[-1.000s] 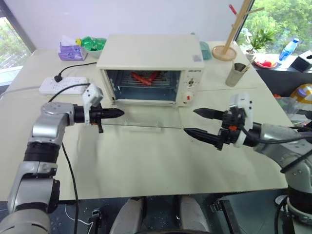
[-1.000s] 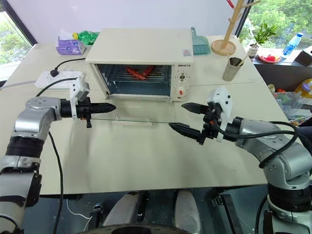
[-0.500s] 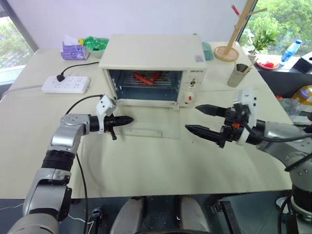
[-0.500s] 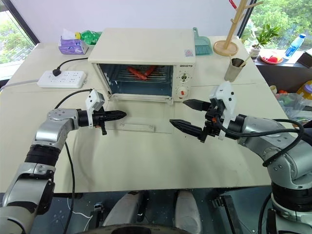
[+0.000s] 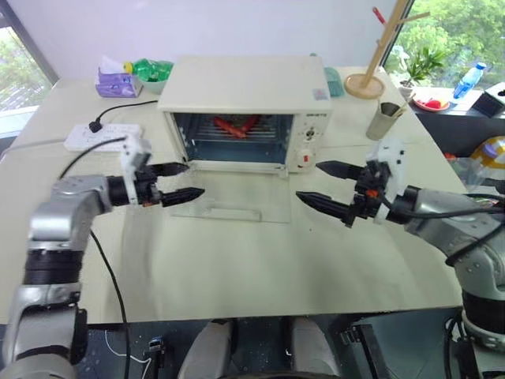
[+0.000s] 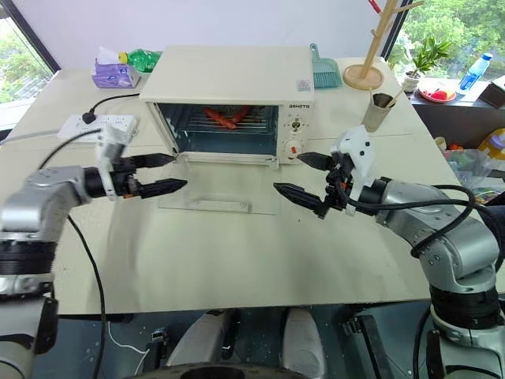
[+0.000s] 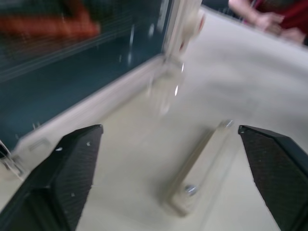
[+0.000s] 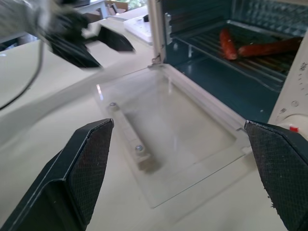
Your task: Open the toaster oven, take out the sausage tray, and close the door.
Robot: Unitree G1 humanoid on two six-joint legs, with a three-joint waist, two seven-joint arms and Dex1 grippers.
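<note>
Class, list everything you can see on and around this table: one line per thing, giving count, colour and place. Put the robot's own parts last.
Oven: 1, cream, table middle-rear.
Door: 1, clear glass, lying flat, open in front of the oven.
Sausages: 2 or 3, red, on the rack inside the oven.
Power strip: 1, white, left of the oven.
Tissue box: 1, purple, rear left corner.
Green bottle: 1, beside the tissue box.
Wooden stand: 1, tan, rear right.
Metal cup: 1, grey, right of the oven.
Left claw: 1, black, open, at the door's left edge.
Right claw: 1, black, open, right of the door.
</note>
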